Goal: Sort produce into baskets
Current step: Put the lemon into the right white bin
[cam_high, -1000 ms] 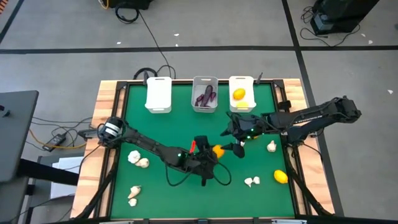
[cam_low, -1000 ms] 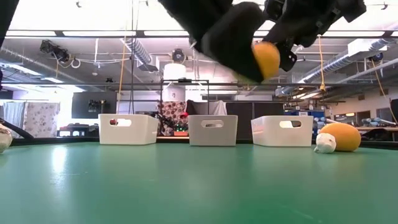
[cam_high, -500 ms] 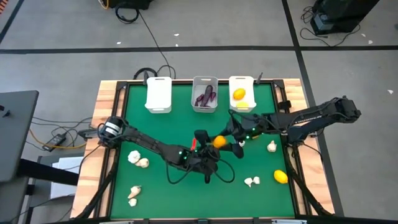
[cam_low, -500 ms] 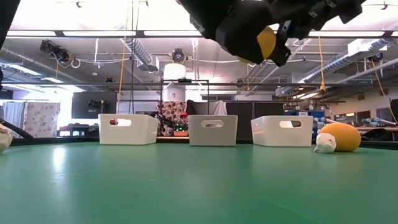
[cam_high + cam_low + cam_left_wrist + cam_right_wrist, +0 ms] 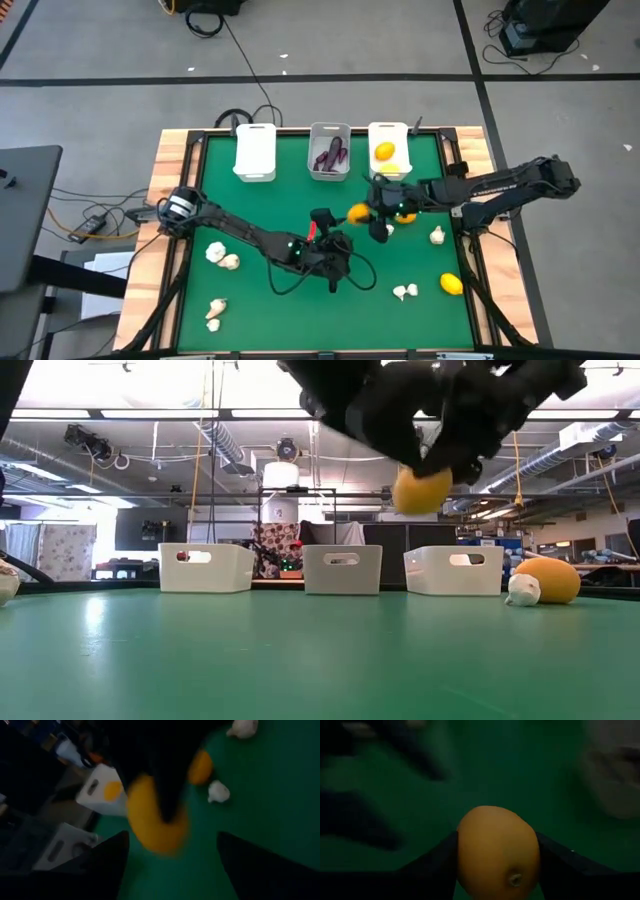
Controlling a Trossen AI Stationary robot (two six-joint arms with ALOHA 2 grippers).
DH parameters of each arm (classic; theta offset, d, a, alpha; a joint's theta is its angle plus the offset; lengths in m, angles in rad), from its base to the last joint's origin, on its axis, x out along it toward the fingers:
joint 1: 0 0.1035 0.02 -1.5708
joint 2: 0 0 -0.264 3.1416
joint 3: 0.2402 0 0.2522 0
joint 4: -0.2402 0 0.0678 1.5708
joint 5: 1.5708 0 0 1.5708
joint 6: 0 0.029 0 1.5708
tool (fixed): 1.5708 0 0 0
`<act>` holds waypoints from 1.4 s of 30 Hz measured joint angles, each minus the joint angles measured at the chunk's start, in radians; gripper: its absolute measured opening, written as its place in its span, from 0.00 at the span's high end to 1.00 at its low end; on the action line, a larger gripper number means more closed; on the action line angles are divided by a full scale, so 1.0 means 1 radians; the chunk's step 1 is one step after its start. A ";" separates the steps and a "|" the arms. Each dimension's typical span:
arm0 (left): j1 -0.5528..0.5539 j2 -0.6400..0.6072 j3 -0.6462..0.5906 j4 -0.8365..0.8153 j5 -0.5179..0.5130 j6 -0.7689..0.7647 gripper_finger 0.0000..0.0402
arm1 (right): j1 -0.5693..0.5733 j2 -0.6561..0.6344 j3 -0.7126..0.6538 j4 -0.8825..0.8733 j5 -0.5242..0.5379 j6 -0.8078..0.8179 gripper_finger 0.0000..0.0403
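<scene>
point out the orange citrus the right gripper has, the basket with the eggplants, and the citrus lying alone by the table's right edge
held orange citrus (image 5: pixel 498 851), right wrist view, middle of its skin
eggplant basket (image 5: pixel 314 150), high view, left rim
lone citrus (image 5: pixel 452 284), high view, its centre

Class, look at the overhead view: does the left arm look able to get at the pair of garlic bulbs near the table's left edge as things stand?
Probably yes. The garlic bulbs lie in the open beside the left arm, nothing over them, and the left gripper appears open now that the right gripper holds the orange citrus.

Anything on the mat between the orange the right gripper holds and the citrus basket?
No. In the high view, only bare green mat separates the orange in the right gripper from the citrus basket.
</scene>
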 joint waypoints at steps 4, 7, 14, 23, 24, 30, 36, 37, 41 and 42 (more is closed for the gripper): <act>0.030 0.006 -0.016 -0.061 0.152 -0.092 0.15 | -0.054 -0.002 0.015 -0.140 0.248 0.001 0.43; 0.049 0.009 -0.047 -0.037 0.231 -0.111 0.15 | -0.116 -0.001 0.014 -0.176 0.430 0.000 0.42; 0.073 0.010 -0.080 0.004 0.242 -0.142 0.19 | -0.355 -0.001 0.014 -0.191 0.507 -0.065 0.41; 0.071 0.010 -0.080 0.004 0.241 -0.127 0.20 | -0.565 0.000 0.014 -0.144 0.370 -0.179 0.36; 0.072 0.010 -0.080 0.005 0.235 -0.127 0.20 | -0.571 0.000 0.014 -0.144 0.368 -0.181 0.34; 0.072 0.010 -0.080 0.019 0.223 -0.125 0.20 | -0.585 0.000 0.014 -0.155 0.356 -0.201 0.21; 0.078 0.010 -0.080 0.028 0.223 -0.125 0.20 | -0.554 -0.011 0.014 -0.181 0.209 -0.223 0.14; 0.078 0.010 -0.080 0.034 0.224 -0.125 0.20 | -0.539 -0.018 0.014 -0.189 0.160 -0.219 0.13; 0.083 0.019 -0.080 0.125 0.293 -0.067 0.20 | -0.456 -0.063 0.014 -0.254 0.033 -0.179 0.13; 0.089 0.025 -0.080 0.159 0.335 -0.046 0.20 | -0.429 -0.077 0.014 -0.280 0.020 -0.165 0.13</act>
